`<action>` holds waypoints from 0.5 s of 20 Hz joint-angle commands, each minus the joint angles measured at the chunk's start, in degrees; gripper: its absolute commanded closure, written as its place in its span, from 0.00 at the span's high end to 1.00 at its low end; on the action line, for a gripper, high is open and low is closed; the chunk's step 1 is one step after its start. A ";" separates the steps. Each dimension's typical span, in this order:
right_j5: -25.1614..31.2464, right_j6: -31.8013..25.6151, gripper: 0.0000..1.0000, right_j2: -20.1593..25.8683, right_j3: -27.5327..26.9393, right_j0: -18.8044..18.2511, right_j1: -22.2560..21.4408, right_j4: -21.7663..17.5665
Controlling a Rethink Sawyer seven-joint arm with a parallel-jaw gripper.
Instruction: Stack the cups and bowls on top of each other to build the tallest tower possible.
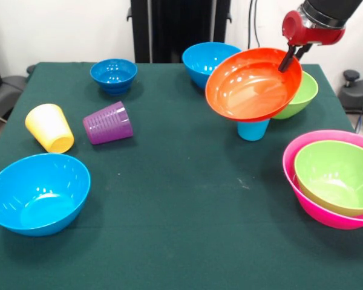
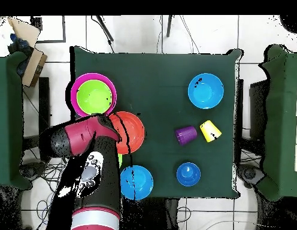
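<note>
Over on the left of the counter [image 1: 169,199], nearest the front camera, a big light blue bowl [image 1: 37,193] sits upright and untouched, mouth to the ceiling. Just behind it the yellow cup [image 1: 49,127] and the ribbed purple cup [image 1: 107,122] both lie tipped on their sides, close together, long axes running roughly along the cloth. Neither can take a load until it is stood up. Further back, the small dark blue bowl [image 1: 114,75] stands upright, and right of it a second light blue bowl [image 1: 201,60] does the same.

Now the action: the orange bowl [image 1: 254,84] is up off the cloth, tilted hard so its open mouth faces the camera. The hand [image 1: 288,59] is clenched on its upper right rim, and that one-sided pinch would explain the tilt. Directly below stands the light blue cup [image 1: 253,129], so my read is that the bowl is headed onto it. Behind peeks a lime green bowl [image 1: 299,95], partly hidden.

Far right, the other lime green bowl [image 1: 333,175] already rests nested in the large pink bowl [image 1: 314,208], both mouths up. That is compact, but it adds little height to a tower.
</note>
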 commanded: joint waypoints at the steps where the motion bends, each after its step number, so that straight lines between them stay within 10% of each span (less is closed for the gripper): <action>1: 0.14 8.32 0.00 1.76 -0.66 0.76 1.83 0.23; 2: 0.13 8.28 1.00 1.80 -0.56 0.69 1.82 0.28; 10: 0.48 7.14 1.00 2.33 -0.64 0.26 1.79 0.26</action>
